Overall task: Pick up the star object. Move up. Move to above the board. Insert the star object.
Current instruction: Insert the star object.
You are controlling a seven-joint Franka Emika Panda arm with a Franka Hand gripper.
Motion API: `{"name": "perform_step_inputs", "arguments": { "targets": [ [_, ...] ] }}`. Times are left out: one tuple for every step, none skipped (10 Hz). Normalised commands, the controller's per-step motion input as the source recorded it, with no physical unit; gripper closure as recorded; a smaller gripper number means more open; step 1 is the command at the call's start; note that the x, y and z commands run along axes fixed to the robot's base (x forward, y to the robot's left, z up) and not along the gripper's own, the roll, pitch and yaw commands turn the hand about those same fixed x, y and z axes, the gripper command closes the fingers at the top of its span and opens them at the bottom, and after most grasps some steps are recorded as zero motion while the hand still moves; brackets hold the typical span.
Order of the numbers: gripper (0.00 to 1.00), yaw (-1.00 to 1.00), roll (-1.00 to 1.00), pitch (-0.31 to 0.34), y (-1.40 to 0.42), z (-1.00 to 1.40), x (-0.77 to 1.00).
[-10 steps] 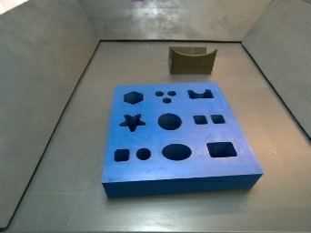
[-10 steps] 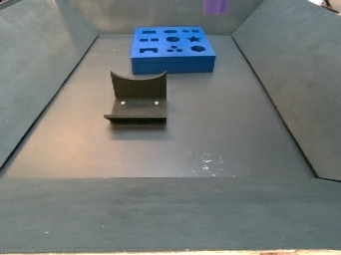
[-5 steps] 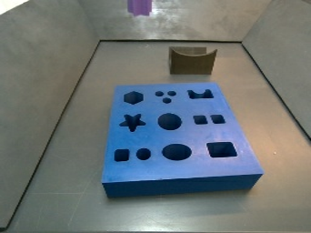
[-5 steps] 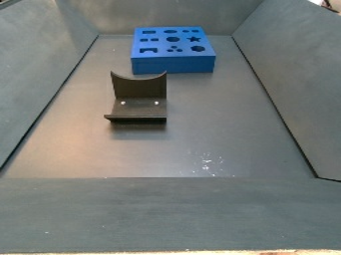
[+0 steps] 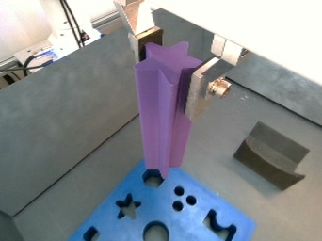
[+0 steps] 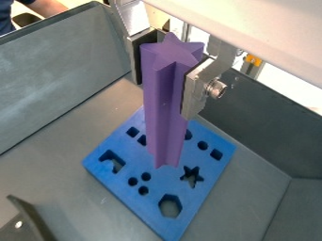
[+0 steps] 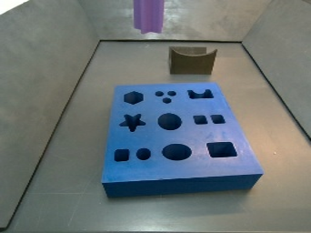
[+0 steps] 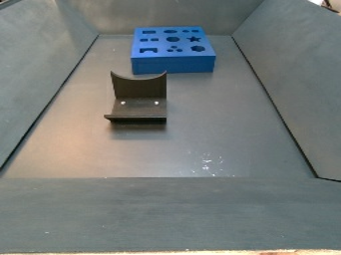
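My gripper is shut on the star object, a tall light-purple ridged prism, held upright by its upper end; it also shows in the other wrist view. Both wrist views look down its length at the board, a thick blue slab with cut-out holes, lying below it on the floor. In a side view the star object's lower end hangs at the top edge, high above the board; the gripper is out of that frame. The other side view shows only the board at the far end and the dark fixture in front of it.
The dark L-shaped fixture stands on the floor apart from the board, also seen in a side view and in a wrist view. Grey walls enclose the floor on all sides.
The star object's lower end has come further down into a side view from the top edge. The board and the fixture have not moved.
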Motion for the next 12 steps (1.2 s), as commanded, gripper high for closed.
{"name": "perform_step_inputs", "arguments": {
  "targets": [
    [1.0, 0.0, 0.0, -0.01, 0.0, 0.0, 0.0],
    [1.0, 0.0, -0.06, -0.011, 0.0, -0.05, 0.0],
    [1.0, 0.0, -0.06, -0.04, 0.0, -0.09, 0.0],
    [1.0, -0.67, -0.18, -0.221, -0.08, -0.6, -0.36],
    [1.0, -1.0, -0.05, -0.184, -0.02, -0.69, -0.07],
    [1.0, -0.92, -0.07, -0.114, -0.09, -0.61, -0.06],
    [1.0, -0.59, -0.18, 0.0, -0.13, -0.75, 0.0],
    [1.0, 0.0, -0.17, -0.061, -0.08, -0.44, -0.04],
    [1.0, 0.0, -0.07, -0.046, 0.04, 0.02, 0.0],
    [1.0, 0.11, 0.0, -0.043, -0.36, -0.25, -0.03],
    [1.0, 0.0, 0.0, -0.051, -0.47, -0.49, -0.26],
    [1.0, 0.0, 0.01, -0.074, -0.59, -0.49, -0.19]
  ]
}}
